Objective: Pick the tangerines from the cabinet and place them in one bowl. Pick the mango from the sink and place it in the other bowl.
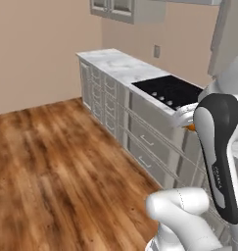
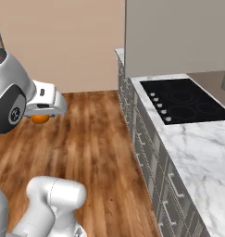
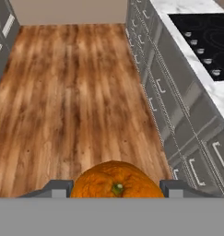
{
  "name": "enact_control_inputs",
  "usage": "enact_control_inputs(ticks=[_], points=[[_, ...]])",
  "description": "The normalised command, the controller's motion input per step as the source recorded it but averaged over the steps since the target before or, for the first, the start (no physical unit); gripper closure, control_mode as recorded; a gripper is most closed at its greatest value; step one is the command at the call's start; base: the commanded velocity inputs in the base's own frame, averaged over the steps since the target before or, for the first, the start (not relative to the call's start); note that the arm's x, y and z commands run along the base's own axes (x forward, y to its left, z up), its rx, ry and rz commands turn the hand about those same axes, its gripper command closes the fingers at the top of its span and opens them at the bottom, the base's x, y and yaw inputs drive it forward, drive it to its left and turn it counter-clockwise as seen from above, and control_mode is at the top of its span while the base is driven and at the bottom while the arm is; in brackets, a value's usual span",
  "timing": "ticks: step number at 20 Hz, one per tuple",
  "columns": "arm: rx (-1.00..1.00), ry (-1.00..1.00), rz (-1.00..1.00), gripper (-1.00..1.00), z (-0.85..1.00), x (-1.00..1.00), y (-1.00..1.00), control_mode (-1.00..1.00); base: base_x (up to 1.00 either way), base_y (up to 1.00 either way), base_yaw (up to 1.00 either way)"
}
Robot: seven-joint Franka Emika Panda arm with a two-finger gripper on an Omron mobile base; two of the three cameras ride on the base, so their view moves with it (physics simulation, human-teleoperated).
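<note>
The jaws are pinching a tangerine [image 3: 115, 180] over the wooden floor [image 3: 72, 92]. Carrying it well means holding that squeeze steady and swinging gently — the red bowl is the goal.

Glossy white arm [image 1: 181, 211], dark joint covers, perhaps lettered.

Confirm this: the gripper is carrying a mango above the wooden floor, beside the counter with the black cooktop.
Not a mango: the hand view shows the gripper shut on a plain orange tangerine. The rest holds: it hangs above the wooden floor, beside the counter with the black cooktop.
</note>
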Motion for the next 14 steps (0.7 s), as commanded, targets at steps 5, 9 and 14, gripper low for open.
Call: enact_control_inputs(ticks=[5, 9, 14], points=[[0.00, 0.00, 0.00, 1.00, 0.00, 0.00, 0.00, 1.00, 0.00, 0.00, 0.50], [0.00, 0.00, 0.00, 1.00, 0.00, 0.00, 0.00, 1.00, 0.00, 0.00, 0.50], [0.00, 0.00, 0.00, 1.00, 0.00, 0.00, 0.00, 1.00, 0.00, 0.01, 0.50]])
